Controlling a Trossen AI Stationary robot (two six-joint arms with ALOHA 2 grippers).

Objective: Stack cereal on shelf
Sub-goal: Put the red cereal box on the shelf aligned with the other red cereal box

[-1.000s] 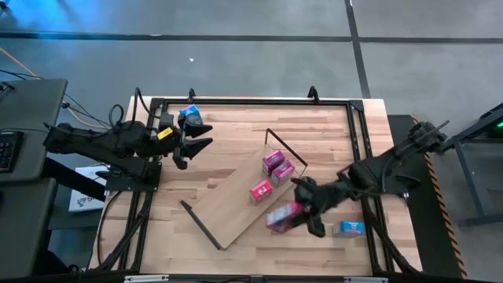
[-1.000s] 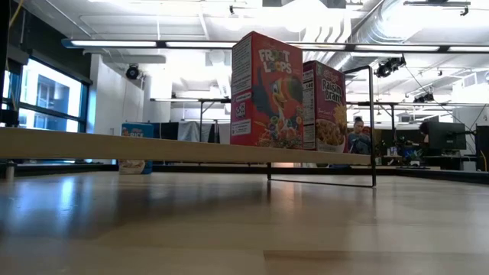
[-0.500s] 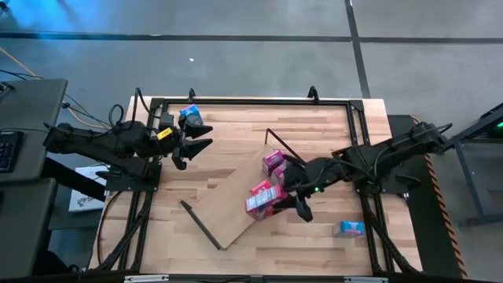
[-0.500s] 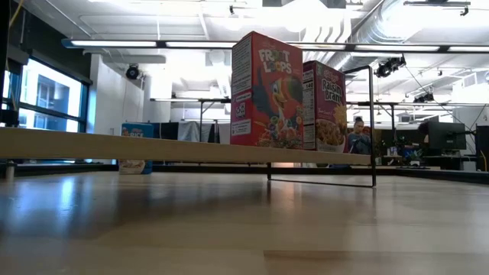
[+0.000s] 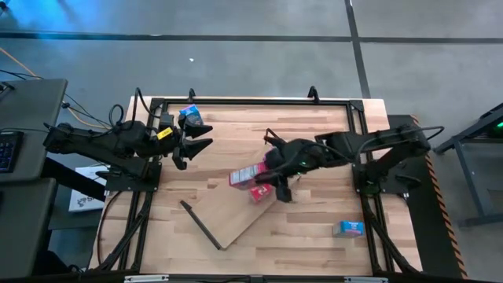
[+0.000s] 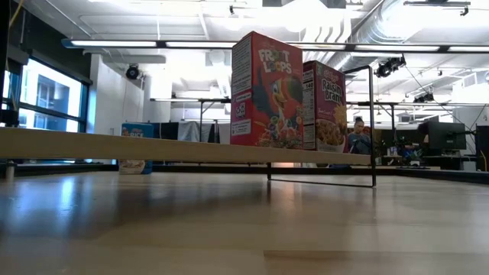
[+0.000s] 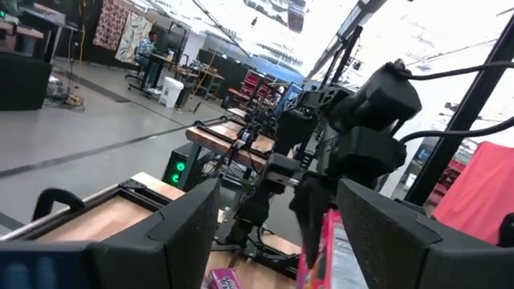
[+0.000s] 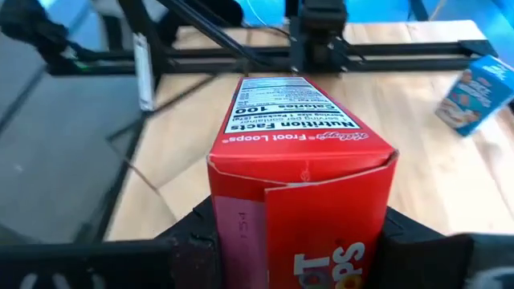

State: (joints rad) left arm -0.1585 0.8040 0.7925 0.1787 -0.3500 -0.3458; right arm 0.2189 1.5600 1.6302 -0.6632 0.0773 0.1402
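Right claw [image 5: 277,174], red cereal box [image 5: 247,174], now above shelf [image 5: 228,212]

Smooth, pale wood with stripes on the table [image 5: 314,236]. Same light wood on the shelf [image 5: 228,216], with thin black metal wire at its ends. Shiny printed cardboard on the red cereal box [image 8: 301,189], a bit bent at the top flap. Blue cardboard on another cereal box [image 5: 350,228]. Dark, matt plastic on the right gripper [image 8: 297,241]. Grey, dull floor [image 5: 251,63].
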